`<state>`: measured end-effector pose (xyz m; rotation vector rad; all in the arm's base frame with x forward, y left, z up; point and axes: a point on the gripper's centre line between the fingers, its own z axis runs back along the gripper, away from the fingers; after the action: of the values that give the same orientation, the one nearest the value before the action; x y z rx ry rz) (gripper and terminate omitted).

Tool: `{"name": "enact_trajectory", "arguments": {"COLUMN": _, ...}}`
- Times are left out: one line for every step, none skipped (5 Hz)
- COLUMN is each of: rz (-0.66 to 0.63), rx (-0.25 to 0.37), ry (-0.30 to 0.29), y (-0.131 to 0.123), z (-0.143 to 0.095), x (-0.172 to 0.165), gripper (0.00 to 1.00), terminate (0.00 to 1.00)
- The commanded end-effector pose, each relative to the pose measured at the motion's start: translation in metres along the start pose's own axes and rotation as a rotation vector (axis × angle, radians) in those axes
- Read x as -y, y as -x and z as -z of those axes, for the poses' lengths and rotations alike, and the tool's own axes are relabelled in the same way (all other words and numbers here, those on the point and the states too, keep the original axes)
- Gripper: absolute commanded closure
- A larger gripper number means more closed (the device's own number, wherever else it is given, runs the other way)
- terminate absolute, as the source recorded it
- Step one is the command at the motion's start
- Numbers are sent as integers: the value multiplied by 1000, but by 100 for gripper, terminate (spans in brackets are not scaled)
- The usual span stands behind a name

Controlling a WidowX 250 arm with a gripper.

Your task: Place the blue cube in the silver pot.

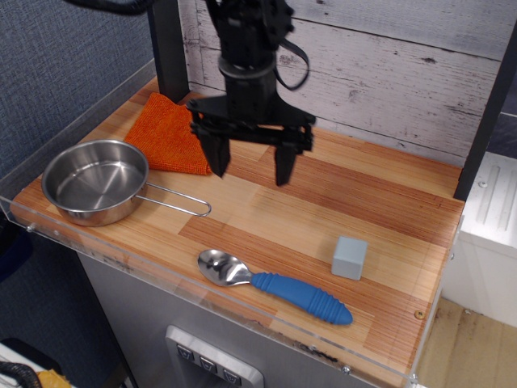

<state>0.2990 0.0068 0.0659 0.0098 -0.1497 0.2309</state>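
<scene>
I have the gripper (251, 164) hanging over the middle of the table (339, 202), its two black fingers (216, 153) pointing straight down and spread wide apart with nothing between them. From this view I can't tell whether the tips touch the wood or sit a little above it. The arm rises from there toward the plank wall (388, 56) at the back. Just to the gripper's left in the picture lies the orange cloth (166, 133), flat on the table near the back corner, and the left finger covers a bit of its near edge. The cube (350, 257) sits on the wood well off toward the right front, apart from the gripper and resting flat on one face. The pot (94, 180) stands at the left front edge of the table, upright, its inside showing only bare shiny metal, and its wire handle (178, 200) stretches out toward the middle of the table. Between pot and cube, along the front edge, lies the spoon (273, 285), bowl toward the pot and blue grip toward the cube, touching neither.
</scene>
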Motion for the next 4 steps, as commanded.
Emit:
{"name": "enact_trajectory", "arguments": {"rz": 14, "rx": 47, "ry": 68, "y": 11, "z": -5, "x": 35, "gripper": 0, "terminate": 0}}
{"name": "enact_trajectory", "arguments": {"rz": 13, "rx": 25, "ry": 103, "y": 21, "z": 3, "x": 51, "gripper": 0, "terminate": 0}}
{"name": "enact_trajectory", "arguments": {"rz": 22, "rx": 8, "ry": 117, "y": 30, "z": 13, "x": 63, "gripper": 0, "terminate": 0}}
{"name": "enact_trajectory", "arguments": {"rz": 58, "rx": -4, "ry": 106, "y": 36, "z": 21, "x": 77, "gripper": 0, "terminate": 0}}
